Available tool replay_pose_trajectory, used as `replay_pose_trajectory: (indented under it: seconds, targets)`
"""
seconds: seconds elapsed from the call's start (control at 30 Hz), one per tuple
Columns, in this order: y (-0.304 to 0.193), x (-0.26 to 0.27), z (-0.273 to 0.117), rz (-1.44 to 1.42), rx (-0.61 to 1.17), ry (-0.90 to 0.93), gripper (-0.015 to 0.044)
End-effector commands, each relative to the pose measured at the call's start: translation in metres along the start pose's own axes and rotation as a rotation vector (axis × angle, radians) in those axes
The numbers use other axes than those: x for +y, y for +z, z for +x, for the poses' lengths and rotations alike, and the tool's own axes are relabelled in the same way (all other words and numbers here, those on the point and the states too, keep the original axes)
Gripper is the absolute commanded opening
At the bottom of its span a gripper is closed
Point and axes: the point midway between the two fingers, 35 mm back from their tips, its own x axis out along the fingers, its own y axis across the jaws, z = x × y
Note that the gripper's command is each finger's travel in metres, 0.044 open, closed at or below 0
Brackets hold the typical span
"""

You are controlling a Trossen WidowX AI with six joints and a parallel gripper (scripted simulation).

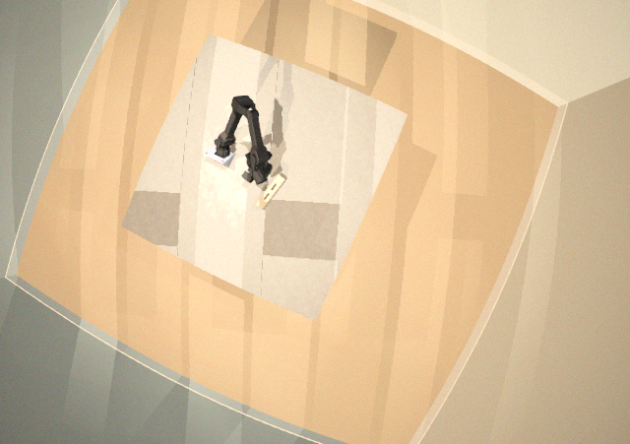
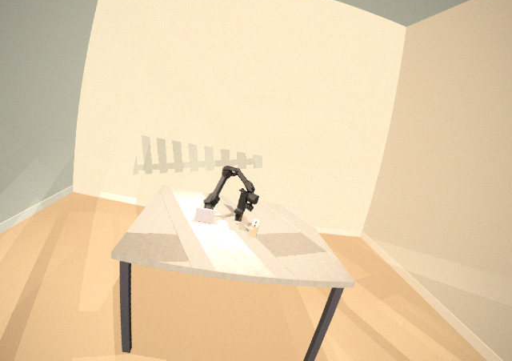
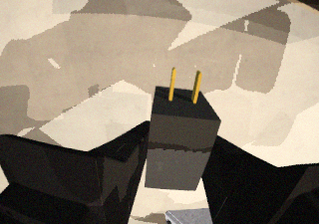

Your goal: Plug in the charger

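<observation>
The charger (image 3: 174, 166) is a dark block with two yellow prongs, seen in the wrist view. My gripper (image 3: 173, 130) (image 2: 238, 218) is shut on it, one finger on each side. The prongs point away from the fingers, toward the top of the wrist view. The cream power strip (image 1: 275, 184) (image 2: 254, 227) has two dark outlets on its upper face and lies on the table. In the top view the gripper is just up and left of the strip. In the exterior view it is left of the strip, above the table. The strip is not visible in the wrist view.
The table (image 1: 305, 149) (image 2: 149, 245) carries the arm's pale base plate (image 1: 219, 158) (image 2: 205, 215), left of the strip. Shadows and bright patches cross the table top. A pale grey corner of something (image 3: 191, 216) shows at the bottom of the wrist view.
</observation>
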Motion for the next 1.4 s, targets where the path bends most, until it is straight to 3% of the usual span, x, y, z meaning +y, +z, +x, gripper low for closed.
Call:
replay_pose_trajectory:
  seconds: [0.0, 1.37]
  targets:
    - [0.002, -0.011, 0.004, 0.0, -0.002, -0.004, 0.0]
    - [0.042, -0.034, 0.012, 0.007, -0.003, -0.004, 0.0]
